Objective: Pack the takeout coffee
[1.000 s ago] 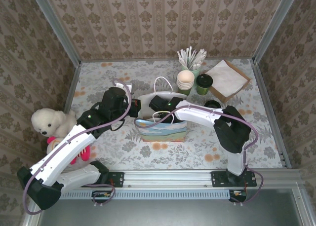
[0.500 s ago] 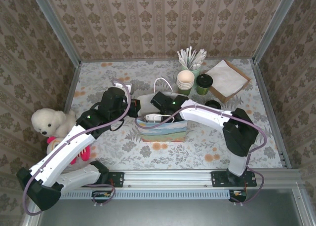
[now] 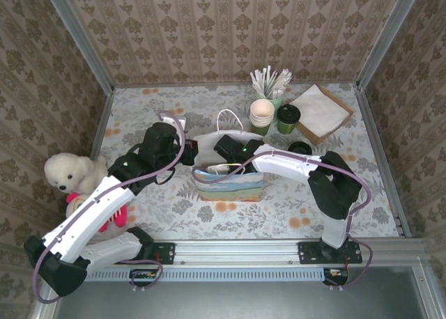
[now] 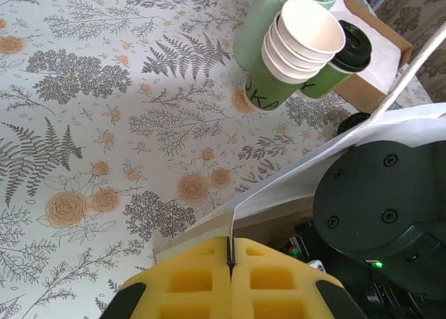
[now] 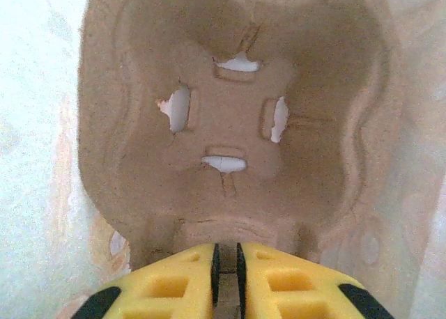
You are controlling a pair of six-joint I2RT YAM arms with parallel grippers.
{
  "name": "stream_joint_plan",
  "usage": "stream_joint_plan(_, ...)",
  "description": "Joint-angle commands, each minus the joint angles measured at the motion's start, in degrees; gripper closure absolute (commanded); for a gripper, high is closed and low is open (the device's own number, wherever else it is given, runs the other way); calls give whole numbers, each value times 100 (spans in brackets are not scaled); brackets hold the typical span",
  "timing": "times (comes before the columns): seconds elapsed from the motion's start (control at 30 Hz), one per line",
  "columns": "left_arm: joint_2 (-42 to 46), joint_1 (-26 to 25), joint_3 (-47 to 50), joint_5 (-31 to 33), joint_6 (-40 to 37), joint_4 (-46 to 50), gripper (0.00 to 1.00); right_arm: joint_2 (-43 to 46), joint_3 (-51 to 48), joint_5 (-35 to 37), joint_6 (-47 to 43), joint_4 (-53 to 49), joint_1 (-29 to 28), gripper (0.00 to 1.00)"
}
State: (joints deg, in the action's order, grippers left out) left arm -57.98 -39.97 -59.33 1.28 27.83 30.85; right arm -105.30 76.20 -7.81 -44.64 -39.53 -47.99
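right elbow (image 3: 334, 187) eased back left a touch; right gripper (image 5: 225, 255) down in bag (image 3: 230, 185), part open at carrier (image 5: 230, 110) rim; left gripper (image 4: 230, 255) pinching bag edge; coffee (image 3: 288, 118) well behind both, between cups (image 3: 262, 113) and napkins (image 3: 319, 110), its near side open

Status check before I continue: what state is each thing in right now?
Bag: upright, mouth open.
Left claw: shut on the bag's rim.
Right claw: part open at the cup tray, inside the bag.
Coffee: lidded, upright on the table, not packed.
Spare cups: stacked.
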Motion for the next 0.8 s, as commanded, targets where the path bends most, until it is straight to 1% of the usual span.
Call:
stream_joint_plan(0.0,164,35,82,31,-12,63,100,126,284,-329,41,-404,-6,79)
stream_joint_plan(0.03,210,38,157,30,10,29,100,173,275,-429,69,-402,0,77)
stream_joint_plan(0.13,210,49,213,-117,-123,-13,100,130,282,-447,156,-433,-1,76)
stream_joint_plan(0.23,181,50,233,-249,-293,67,100,-104,275,-70,239,-394,-31,77)
stream_joint_plan(0.4,-25,130,203,-462,-253,71,100,-284,70,113,6,-124,-39,73)
stream_joint_plan(0.53,-78,170,192,-716,-208,-34,100,-473,73,604,-91,-181,-81,72)
stream_joint_plan(0.7,-91,311,151,-902,-211,-27,100,-378,-34,678,-233,36,-88,71)
stream_joint_plan(0.77,-52,345,135,-937,-206,-40,100,-313,19,615,-224,4,-82,68)
